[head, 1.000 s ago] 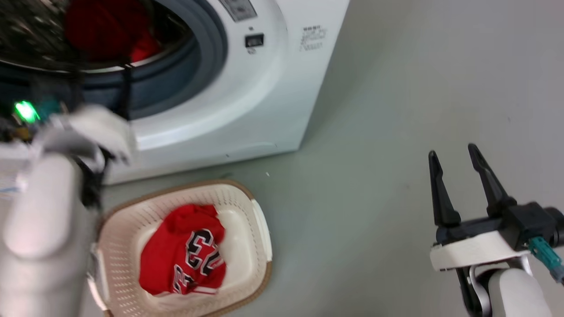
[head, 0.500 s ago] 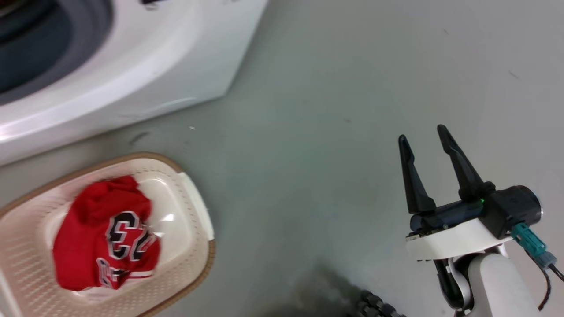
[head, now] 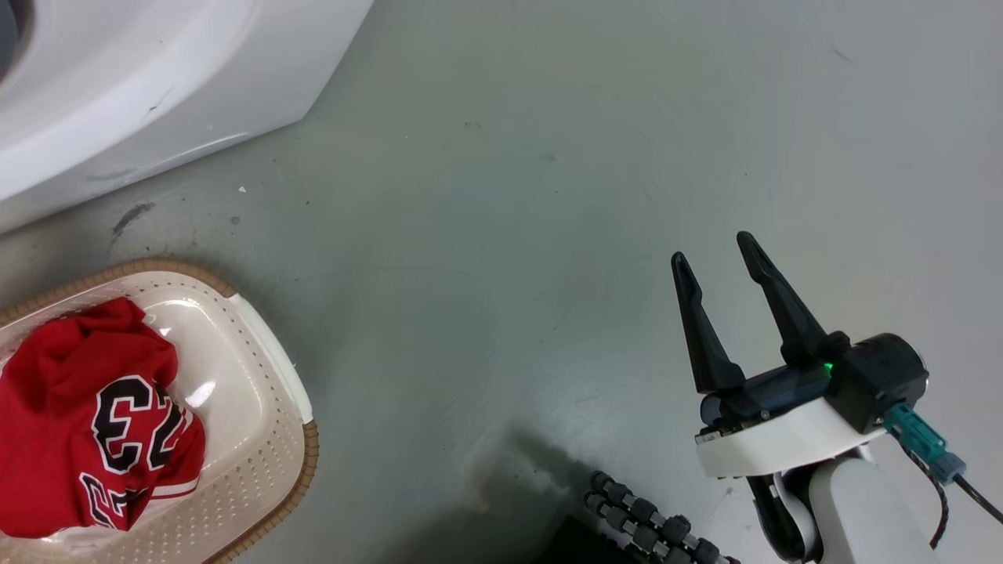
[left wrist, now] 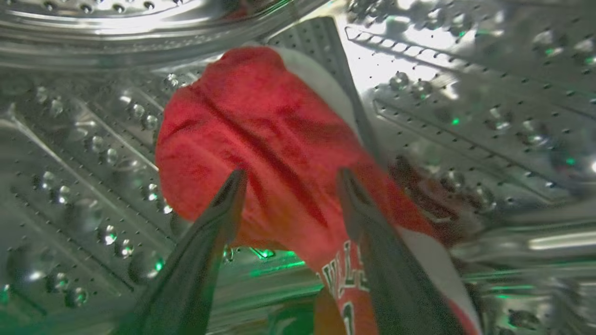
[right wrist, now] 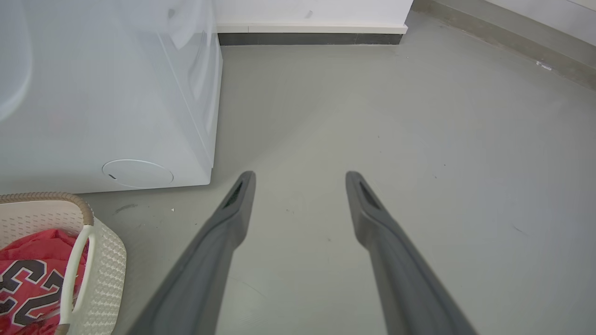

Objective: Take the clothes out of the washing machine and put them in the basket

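**Laundry corner, contents as they stand**

1. Washing machine [head: 117, 94]: white. Its lower front corner stands at the far left of the floor. The side panel runs back to the dark skirting [right wrist: 307, 38] at the wall.
2. Drum [left wrist: 465, 93]: perforated steel. It holds one red garment [left wrist: 260, 139] with white trim, bunched up, with lettering at its lower end.
3. Left gripper [left wrist: 292, 173]: inside the drum, its two dark fingers spread wide. The red garment shows between and beyond them; whether they touch it cannot be told.
4. Basket [head: 270, 368]: cream, with a brown rim and white handle. It sits on the floor just in front of the machine, a strip of bare floor between the two.
5. Jersey [head: 70, 439]: red, numbered 23, heaped inside the basket's rim.
6. Right gripper [head: 711, 247]: fingers parted with nothing between them, held over bare floor well to the right of the basket.
7. Floor [head: 509, 196]: grey. It lies open from the basket's right rim to the right gripper and on to the wall, with scuffs by the machine's base.
8. Ribbed cable [head: 650, 525]: black, at the near edge beside the right arm
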Controlling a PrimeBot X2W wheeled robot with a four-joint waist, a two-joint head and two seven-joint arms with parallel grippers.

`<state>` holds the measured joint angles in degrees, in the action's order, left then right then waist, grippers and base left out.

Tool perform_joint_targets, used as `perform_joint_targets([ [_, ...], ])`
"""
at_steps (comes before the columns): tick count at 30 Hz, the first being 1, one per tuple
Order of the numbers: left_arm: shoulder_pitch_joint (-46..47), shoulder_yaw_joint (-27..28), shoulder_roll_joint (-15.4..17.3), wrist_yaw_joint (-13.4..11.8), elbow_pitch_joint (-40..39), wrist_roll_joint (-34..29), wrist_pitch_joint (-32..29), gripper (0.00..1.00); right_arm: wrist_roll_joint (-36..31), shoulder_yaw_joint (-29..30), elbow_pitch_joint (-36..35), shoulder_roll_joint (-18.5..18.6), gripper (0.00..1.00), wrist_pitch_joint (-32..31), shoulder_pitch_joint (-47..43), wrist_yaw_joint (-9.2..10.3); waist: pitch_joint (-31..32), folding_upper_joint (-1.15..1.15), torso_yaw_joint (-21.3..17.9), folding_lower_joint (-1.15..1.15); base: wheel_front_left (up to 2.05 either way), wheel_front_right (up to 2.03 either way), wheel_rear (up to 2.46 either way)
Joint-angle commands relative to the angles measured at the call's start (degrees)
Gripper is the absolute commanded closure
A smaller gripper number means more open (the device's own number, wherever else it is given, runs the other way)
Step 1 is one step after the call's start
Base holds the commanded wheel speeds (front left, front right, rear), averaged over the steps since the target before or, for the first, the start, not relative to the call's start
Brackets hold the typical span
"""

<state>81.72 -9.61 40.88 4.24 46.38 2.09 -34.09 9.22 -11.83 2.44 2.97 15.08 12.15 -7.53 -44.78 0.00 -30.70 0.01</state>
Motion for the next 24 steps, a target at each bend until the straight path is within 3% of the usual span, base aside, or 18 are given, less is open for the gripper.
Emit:
perform_joint_targets([
  [1, -0.1, -0.2, 0.2, -0.6, 0.6, -0.4, 0.0, 0.00, 0.6, 0.0, -0.3, -0.2, 0.00, 0.1, -0.5, 0.08, -0.2, 0.00, 0.1, -0.01, 0.00, 0.00, 0.00],
  [6, -0.8, -0.1, 0.3, -0.9, 3.5, 0.7, -1.4, 0.00, 0.0, 0.6, -0.6, -0.2, 0.00, 0.1, -0.4, 0.08, -0.6, 0.00, 0.3, -0.01, 0.00, 0.00, 0.00],
  [7, -0.9, -0.1, 0.2, -0.9, 4.0, 0.8, -1.7, 0.58, 0.0, 0.8, -0.7, -0.2, 0.00, 0.1, -0.3, 0.08, -0.6, 0.00, 0.3, -0.01, 0.00, 0.00, 0.00],
  [8, -0.9, -0.2, 0.2, -0.6, 4.4, 1.0, -2.1, 1.00, 0.0, 0.9, -0.7, -0.2, 0.00, 0.1, -0.1, 0.08, -0.7, 0.00, 0.4, -0.01, 0.00, 0.00, 0.00],
  [15, 0.0, -0.2, 0.8, -0.4, 4.4, 1.9, -0.6, 1.00, 0.4, 0.2, -0.7, -0.2, 0.00, 0.1, 1.0, 0.08, -0.2, 0.00, 0.2, -0.01, 0.00, 0.00, 0.00],
  [24, -3.9, 1.4, -1.1, -1.4, 4.9, 4.9, 9.4, 1.00, -2.4, 3.1, -0.5, -0.1, 0.00, 0.1, 1.7, 0.08, 5.8, 0.00, 3.7, -0.01, 0.00, 0.00, 0.00],
])
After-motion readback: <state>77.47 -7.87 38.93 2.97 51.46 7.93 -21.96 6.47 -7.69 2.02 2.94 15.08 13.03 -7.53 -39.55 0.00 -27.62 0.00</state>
